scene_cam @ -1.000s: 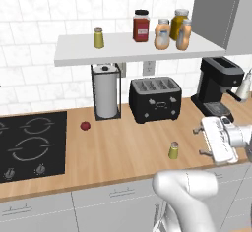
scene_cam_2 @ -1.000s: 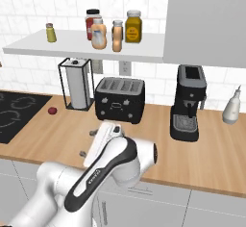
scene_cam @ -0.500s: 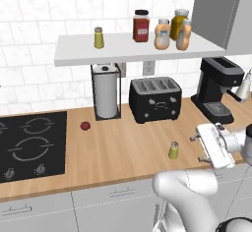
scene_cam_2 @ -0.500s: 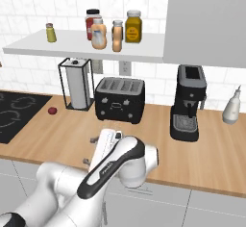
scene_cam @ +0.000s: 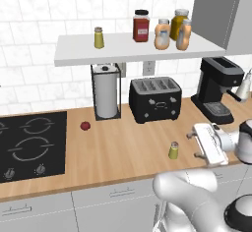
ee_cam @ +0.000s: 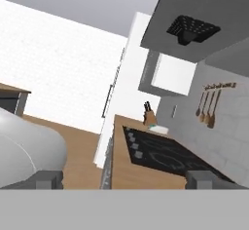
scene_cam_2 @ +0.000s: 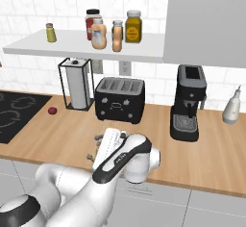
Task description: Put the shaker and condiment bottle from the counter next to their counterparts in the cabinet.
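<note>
Left base view: gripper (scene_cam: 193, 145) is spread wide, holding nothing, just beside the shaker (scene_cam: 173, 150) upright on the counter (scene_cam: 123, 152). Looks light, rigid, smooth and tippy, so I'd pinch mid-body under the cap.

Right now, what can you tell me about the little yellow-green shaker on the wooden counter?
The shaker is a small yellow-green cylinder with a grey-silver cap. It looks smooth, maybe glass or plastic. It stands upright on the wooden counter, in front of the black toaster and near the front edge. Nothing touches it but the counter. The open gripper hangs just to its right, apart from it.
</note>
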